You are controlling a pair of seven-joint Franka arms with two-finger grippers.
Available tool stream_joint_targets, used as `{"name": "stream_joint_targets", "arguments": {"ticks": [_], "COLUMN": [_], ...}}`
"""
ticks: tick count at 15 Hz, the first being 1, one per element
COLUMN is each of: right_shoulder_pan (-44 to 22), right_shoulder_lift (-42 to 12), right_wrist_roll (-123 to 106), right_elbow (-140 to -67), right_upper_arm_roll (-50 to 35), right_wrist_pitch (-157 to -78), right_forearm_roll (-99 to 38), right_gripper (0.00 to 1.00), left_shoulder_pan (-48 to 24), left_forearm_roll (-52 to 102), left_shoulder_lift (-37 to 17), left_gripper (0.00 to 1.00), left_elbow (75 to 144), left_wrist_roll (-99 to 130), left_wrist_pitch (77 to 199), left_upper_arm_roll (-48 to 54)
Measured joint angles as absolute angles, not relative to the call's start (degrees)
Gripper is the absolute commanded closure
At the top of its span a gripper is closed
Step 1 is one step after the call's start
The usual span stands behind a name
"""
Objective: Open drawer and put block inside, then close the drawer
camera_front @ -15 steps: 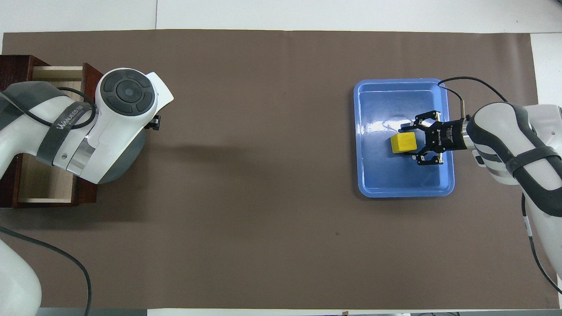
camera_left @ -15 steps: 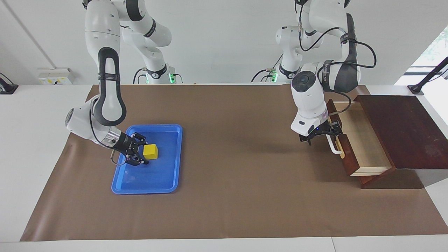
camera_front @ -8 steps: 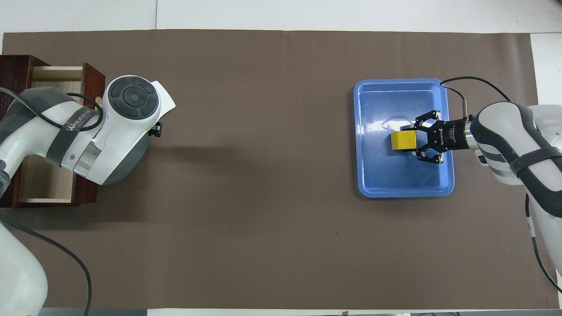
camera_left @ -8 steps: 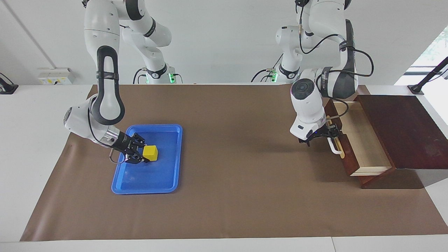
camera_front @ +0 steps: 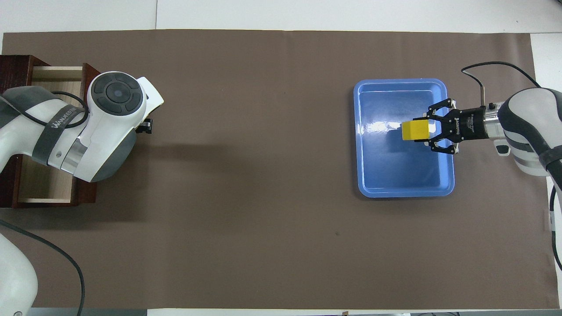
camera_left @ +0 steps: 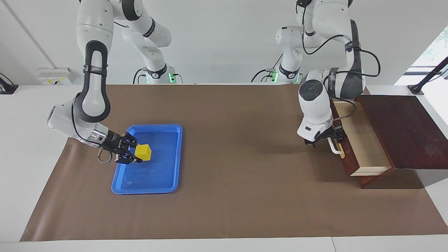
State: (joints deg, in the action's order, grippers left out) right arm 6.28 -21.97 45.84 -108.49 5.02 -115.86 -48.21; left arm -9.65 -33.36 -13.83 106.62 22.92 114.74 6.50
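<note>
The yellow block [camera_left: 143, 152] is held in my right gripper [camera_left: 137, 154], which is shut on it a little above the blue tray [camera_left: 154, 176]. In the overhead view the block [camera_front: 414, 130] and the right gripper [camera_front: 421, 131] are over the side of the tray [camera_front: 404, 182] nearest the right arm's end. The drawer [camera_left: 362, 143] stands pulled open from its dark wooden box [camera_left: 402, 129], and its pale inside is bare. My left gripper [camera_left: 325, 137] is low in front of the drawer, beside the white handle [camera_left: 335, 149]. In the overhead view the left arm covers much of the drawer [camera_front: 57, 72].
Brown paper [camera_left: 238, 168] covers the table between the tray and the drawer. Nothing else lies in the tray. The wooden box sits at the table's edge at the left arm's end.
My right gripper has shut on the block, lifted it off the tray floor and drawn it toward the right arm's end. My left arm has shifted slightly by the drawer front.
</note>
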Motion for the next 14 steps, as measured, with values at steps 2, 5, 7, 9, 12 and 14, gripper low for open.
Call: {"name": "stream_joint_targets", "arguments": {"ticks": [2, 5, 7, 9, 12, 14], "right_shoulder_pan": [5.83, 3.25, 1.29, -0.38, -2.65, -4.62], "right_shoulder_lift": [-21.98, -21.98, -21.98, -21.98, -22.01, -22.17], "right_wrist_roll": [48.57, 55.35, 59.65, 63.09, 66.84, 68.82], "right_elbow": [-107.35, -105.34, -104.42, -103.91, -103.23, -102.56], "right_upper_arm_roll": [4.95, 4.83, 4.77, 4.73, 4.69, 4.67], "right_wrist_pitch": [-115.08, -114.75, -114.77, -114.79, -115.39, -115.94], "right_forearm_roll": [-48.21, -48.21, -48.21, -48.21, -48.21, -48.21], "right_gripper": [1.00, 1.00, 1.00, 1.00, 1.00, 1.00], "left_shoulder_pan": [-9.62, -9.58, -9.61, -9.76, -11.20, -12.47], "left_forearm_roll": [-33.36, -33.36, -33.36, -33.35, -32.03, -30.60], "left_shoulder_lift": [-13.83, -13.84, -13.84, -13.84, -13.83, -13.81], "left_gripper": [0.00, 0.00, 0.00, 0.00, 0.00, 0.00], "left_elbow": [107.43, 109.28, 109.80, 109.79, 109.51, 108.66], "left_wrist_roll": [22.92, 22.92, 23.00, 24.62, 28.73, 29.42], "left_wrist_pitch": [115.77, 117.28, 117.83, 118.45, 119.40, 119.16], "left_upper_arm_roll": [6.52, 6.56, 6.78, 6.87, 6.98, 6.91]}}
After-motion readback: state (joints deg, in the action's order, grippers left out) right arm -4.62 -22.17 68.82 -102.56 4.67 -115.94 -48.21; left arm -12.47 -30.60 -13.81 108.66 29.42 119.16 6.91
